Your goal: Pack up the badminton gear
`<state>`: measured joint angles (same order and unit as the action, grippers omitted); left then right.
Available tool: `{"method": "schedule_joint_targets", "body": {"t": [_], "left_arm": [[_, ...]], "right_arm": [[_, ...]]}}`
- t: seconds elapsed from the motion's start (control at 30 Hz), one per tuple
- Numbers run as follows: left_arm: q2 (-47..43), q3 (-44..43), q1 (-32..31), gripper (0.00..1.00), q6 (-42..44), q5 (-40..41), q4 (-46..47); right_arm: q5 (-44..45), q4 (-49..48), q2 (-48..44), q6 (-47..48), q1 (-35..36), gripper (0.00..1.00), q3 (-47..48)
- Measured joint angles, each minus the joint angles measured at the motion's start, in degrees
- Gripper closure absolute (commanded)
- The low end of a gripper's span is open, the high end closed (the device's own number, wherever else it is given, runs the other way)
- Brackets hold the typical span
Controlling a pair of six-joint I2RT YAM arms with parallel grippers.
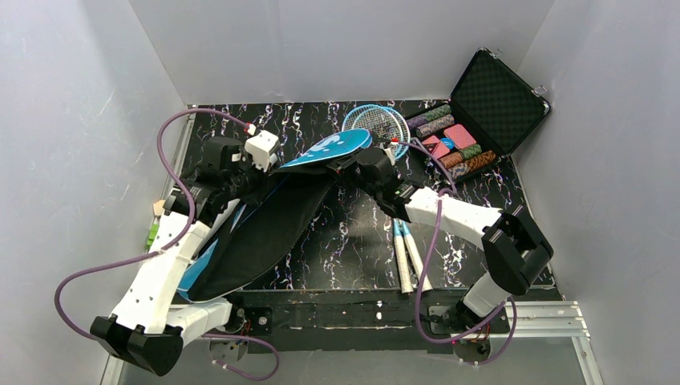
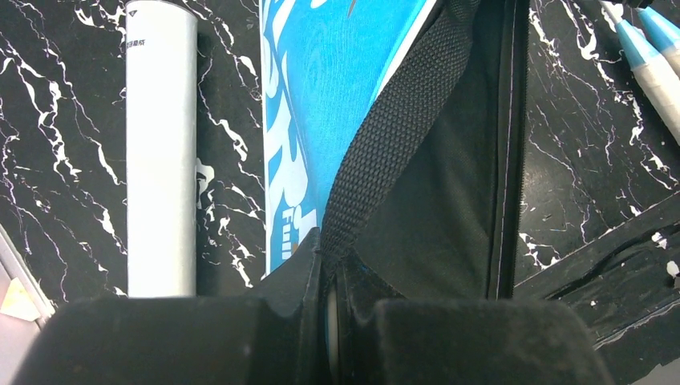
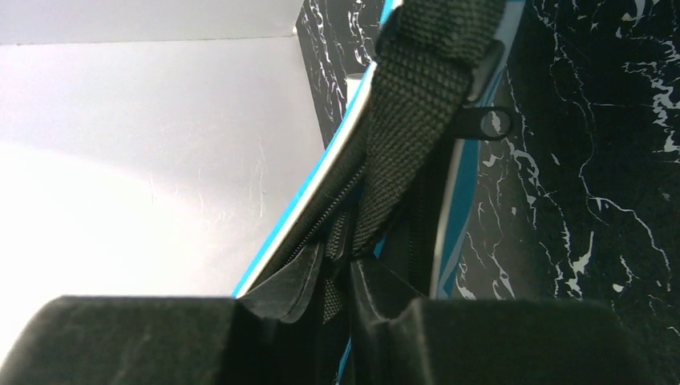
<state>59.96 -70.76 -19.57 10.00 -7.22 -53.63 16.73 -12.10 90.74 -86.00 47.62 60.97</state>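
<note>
The blue racket bag (image 1: 265, 233) lies open on the left of the table, its black lining up and its blue flap (image 1: 329, 150) lifted. My left gripper (image 1: 269, 167) (image 2: 329, 257) is shut on the bag's black webbing strap (image 2: 401, 112). My right gripper (image 1: 346, 164) (image 3: 341, 261) is shut on the strap (image 3: 409, 120) at the bag's far end, next to a zip pull (image 3: 489, 124). Two light-blue rackets (image 1: 377, 122) lie right of the bag, handles (image 1: 405, 257) toward me. The long white tube (image 2: 160, 152) lies left of the bag.
A black hard case (image 1: 489, 104) of coloured chips stands open at the back right, close to the racket heads. White walls close in the table on three sides. The black marbled tabletop (image 1: 473, 184) shows right of the rackets.
</note>
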Motion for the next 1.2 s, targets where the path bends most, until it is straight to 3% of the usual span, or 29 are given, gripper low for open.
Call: {"method": "schedule_joint_targets", "body": {"t": [0.17, 0.57, 0.83, 1.0, 1.2], "left_arm": [[-0.35, 0.02, 0.0, 1.0, 0.0, -0.35, -0.17], [-0.68, 1.33, 0.0, 1.0, 0.0, -1.4, -0.15], [-0.63, 1.84, 0.0, 1.0, 0.74, -3.28, -0.46], [-1.25, 2.84, 0.0, 1.0, 2.38, -6.82, -1.14], [-2.91, 4.5, 0.02, 1.0, 5.03, -11.87, -3.89]], "right_arm": [[-0.2, -0.07, -0.66, 0.66, -0.04, 0.98, -0.02], [-2.99, -2.12, -11.63, 0.37, -0.7, 0.99, -6.4], [-4.94, -4.7, -12.61, -2.03, -2.67, 0.99, -6.45], [-5.68, -4.79, -10.1, -3.65, -3.74, 0.8, -6.29], [-6.56, -3.48, -6.19, -6.05, -4.35, 0.79, -5.14]]}}
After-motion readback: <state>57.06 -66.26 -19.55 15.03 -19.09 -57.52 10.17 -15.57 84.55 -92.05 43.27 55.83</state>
